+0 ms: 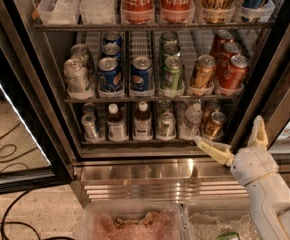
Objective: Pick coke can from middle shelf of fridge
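While the gripper [228, 129] hangs outside the fridge [150, 176], low by its right front corner just above the steel slatted base, its jaws are spread wide and hold nothing. The coke can [233, 72] stands upright at the right end of the middle shelf [145, 99], at the front edge, with more red cans in the lane behind it. A gold-orange can [203, 71] is just left of it, and the gripper is below the shelf, well apart from the can.
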You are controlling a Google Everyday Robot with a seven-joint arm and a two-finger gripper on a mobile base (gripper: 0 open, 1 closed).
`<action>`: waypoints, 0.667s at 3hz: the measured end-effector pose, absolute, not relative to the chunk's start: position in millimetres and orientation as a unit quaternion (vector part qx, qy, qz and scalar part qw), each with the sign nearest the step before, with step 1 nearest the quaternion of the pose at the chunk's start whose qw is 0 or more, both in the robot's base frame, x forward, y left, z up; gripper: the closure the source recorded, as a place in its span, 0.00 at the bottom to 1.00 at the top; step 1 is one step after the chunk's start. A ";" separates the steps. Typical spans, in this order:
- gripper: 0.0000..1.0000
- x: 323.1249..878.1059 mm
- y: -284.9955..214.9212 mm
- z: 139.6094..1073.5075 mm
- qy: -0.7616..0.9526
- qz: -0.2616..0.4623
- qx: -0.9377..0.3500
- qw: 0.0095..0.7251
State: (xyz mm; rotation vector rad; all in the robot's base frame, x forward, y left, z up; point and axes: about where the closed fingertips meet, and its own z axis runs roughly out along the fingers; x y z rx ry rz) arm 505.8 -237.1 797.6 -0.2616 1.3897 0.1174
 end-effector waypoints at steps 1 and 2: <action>0.00 526.3 -233.9 796.9 0.635 0.056 -0.133 0.759; 0.00 526.3 -233.9 796.9 0.635 0.056 -0.133 0.759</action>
